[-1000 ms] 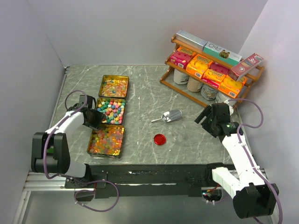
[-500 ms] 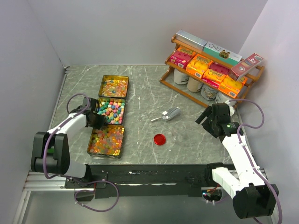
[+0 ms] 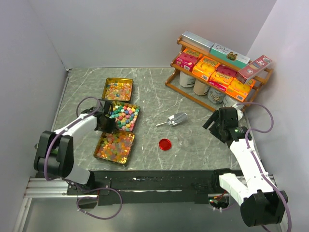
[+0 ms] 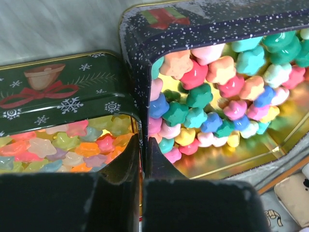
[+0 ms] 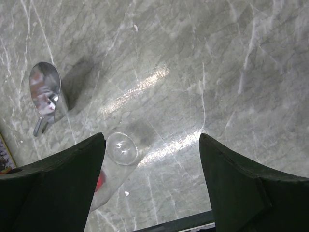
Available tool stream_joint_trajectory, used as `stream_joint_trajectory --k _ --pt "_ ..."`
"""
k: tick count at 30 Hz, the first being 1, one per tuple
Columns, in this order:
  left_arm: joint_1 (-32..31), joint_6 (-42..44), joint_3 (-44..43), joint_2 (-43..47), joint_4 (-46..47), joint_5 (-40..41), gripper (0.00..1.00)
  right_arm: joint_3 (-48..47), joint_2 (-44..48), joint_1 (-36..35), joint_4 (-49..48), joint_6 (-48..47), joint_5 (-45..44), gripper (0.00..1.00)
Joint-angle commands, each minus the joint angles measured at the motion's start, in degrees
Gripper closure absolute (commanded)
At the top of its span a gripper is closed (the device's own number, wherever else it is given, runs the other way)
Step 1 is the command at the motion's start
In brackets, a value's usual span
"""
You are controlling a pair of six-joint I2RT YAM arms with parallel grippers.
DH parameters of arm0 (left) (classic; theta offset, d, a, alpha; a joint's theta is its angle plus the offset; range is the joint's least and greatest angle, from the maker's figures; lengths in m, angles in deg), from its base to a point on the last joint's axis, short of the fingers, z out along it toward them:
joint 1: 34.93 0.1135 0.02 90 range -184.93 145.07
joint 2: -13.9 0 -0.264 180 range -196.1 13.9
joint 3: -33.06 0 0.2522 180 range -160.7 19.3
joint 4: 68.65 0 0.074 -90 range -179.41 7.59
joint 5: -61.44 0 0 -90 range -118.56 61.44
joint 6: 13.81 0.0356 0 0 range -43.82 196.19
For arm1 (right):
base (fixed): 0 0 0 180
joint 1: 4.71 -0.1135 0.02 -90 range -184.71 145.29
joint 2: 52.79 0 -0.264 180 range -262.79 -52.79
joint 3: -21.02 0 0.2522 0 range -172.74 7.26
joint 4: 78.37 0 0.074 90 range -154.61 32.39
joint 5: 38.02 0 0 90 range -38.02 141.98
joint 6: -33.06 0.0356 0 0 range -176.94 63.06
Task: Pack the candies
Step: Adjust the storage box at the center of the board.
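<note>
My matt black left fingers (image 4: 193,203) pinch a shiny gold-lined metal tin (image 4: 231,154) of glossy star-shaped candies (image 4: 203,96); right of it, a polished metal scoop (image 3: 176,119) lies on the smooth grey marbled tabletop (image 3: 149,92).

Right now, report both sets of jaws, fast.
Left jaws: shut on the wall of the star tin.
Right jaws: wide open, holding nothing.

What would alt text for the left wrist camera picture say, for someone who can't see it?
Close-up of two open Christmas tins side by side: a dark blue tin of glossy star-shaped candies and a green tin of paler gummies. At the bottom, the left pincer clamps the blue tin's wall where the tins meet.
</note>
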Motion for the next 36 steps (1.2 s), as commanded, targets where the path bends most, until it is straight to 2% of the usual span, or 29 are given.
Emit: stream_joint_trajectory --k 1,6,10,15,21,24,27,28,31,36 --pt "-4.2 -8.0 -0.7 -3.4 1.5 -3.8 0.99 -1.9 1.0 0.4 0.3 -0.8 -1.7 0.15" --pt "-7.9 -13.3 -5.0 -6.6 0.2 -4.7 0.98 -0.9 1.7 0.5 -0.3 -0.5 -0.6 0.16" --pt "-11.5 -19.1 -6.8 -8.5 -0.2 -6.0 0.92 -0.2 1.6 0.5 -0.6 -0.7 0.5 0.16" --pt "-15.1 -26.7 -6.1 -9.0 0.7 -6.7 0.87 0.3 1.7 0.5 -0.7 -0.7 1.2 0.16" --pt "-18.5 -27.3 -4.6 -9.8 4.0 -8.1 0.85 0.4 2.0 0.5 -1.4 -0.7 2.5 0.16" --pt "-18.7 -25.6 -5.4 -9.3 3.3 -6.5 0.78 0.8 2.1 0.5 -1.7 -0.5 3.2 0.16" --pt "-18.7 -23.5 -7.7 -8.9 2.5 -4.3 0.64 1.5 2.7 0.5 -2.4 -0.3 4.1 0.15" --pt "-18.6 -23.0 -8.6 -8.9 1.2 -3.2 0.50 1.6 2.9 0.5 -2.6 -0.4 4.3 0.15" --pt "-18.7 -20.4 -11.9 -9.8 -1.0 -2.3 0.33 1.6 3.1 0.5 -2.6 -0.3 4.7 0.15" --pt "-18.6 -17.0 -15.4 -9.4 -1.9 -1.7 0.25 1.4 3.5 0.5 -2.4 -0.3 4.6 0.15"
